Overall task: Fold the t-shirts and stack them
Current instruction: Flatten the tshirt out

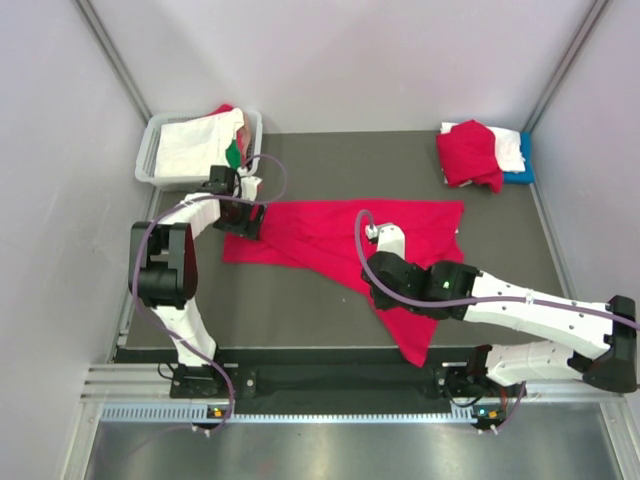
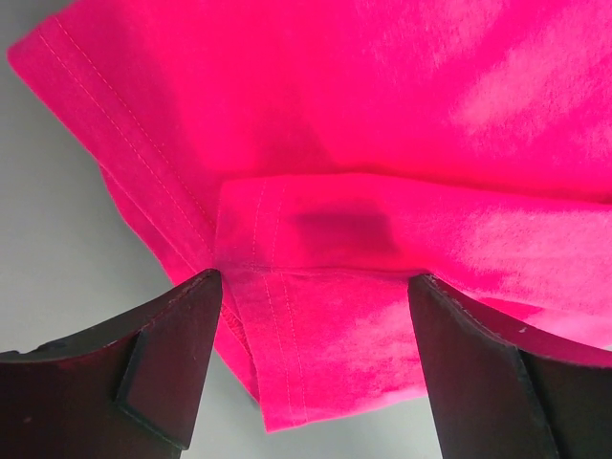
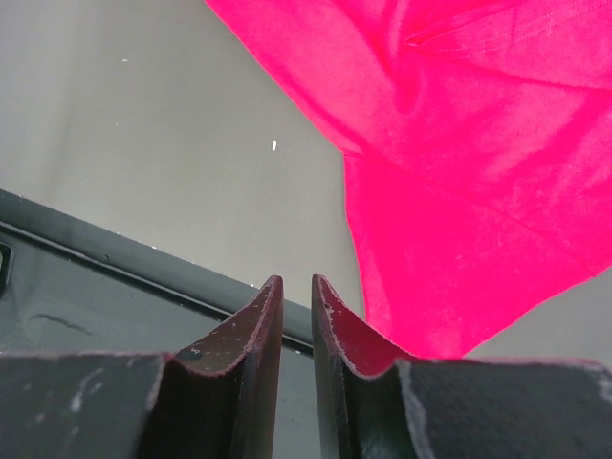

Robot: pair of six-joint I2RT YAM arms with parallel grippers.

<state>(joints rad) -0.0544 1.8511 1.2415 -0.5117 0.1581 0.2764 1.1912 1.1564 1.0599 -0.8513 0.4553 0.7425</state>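
Red t-shirt [image 1: 310, 235] lies spread out; left pincer [image 2: 316, 279] gapes over its hem.

No legible text – all three views

Red t-shirt [image 1: 310, 235] is plain cloth from above, and both wrist views show only stitched hems and bare fabric, with no print, tag or label to read; white cloth in the tub [image 1: 147, 165] and the folded stack [image 1: 470, 155] at the far right are too small for any lettering to show; left arm [image 1: 165, 265] and right arm [image 1: 530, 310] carry no mark that can be made out — small lit dots on the near rail are colour only, not characters
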